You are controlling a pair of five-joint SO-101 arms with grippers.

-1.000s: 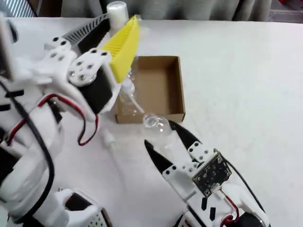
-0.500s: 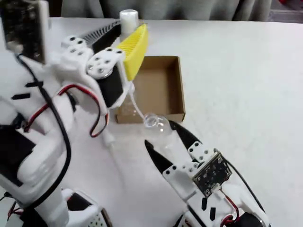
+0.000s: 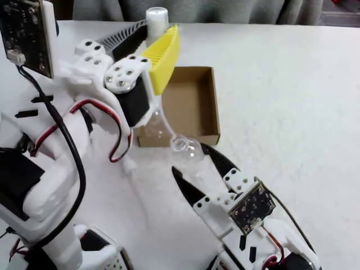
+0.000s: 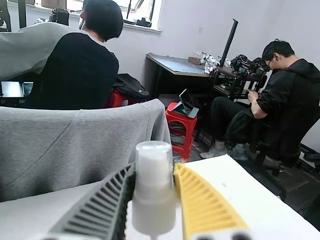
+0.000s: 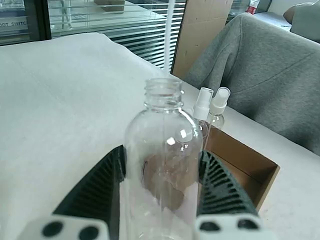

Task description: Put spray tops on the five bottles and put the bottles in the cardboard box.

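Upper left of the high view: left hand (image 3: 151, 32) clamped on a spray top (image 3: 156, 17), held over the cardboard box (image 3: 194, 104) (two capped bottles (image 5: 210, 107) stand in it); lower centre, just below the box: right hand (image 3: 190, 159) gripping the open bottle (image 3: 185, 147) over the desk (image 3: 281, 84); likely risk: an off-axis descent makes the dip tube (image 3: 165, 126) miss the narrow neck and buckle.
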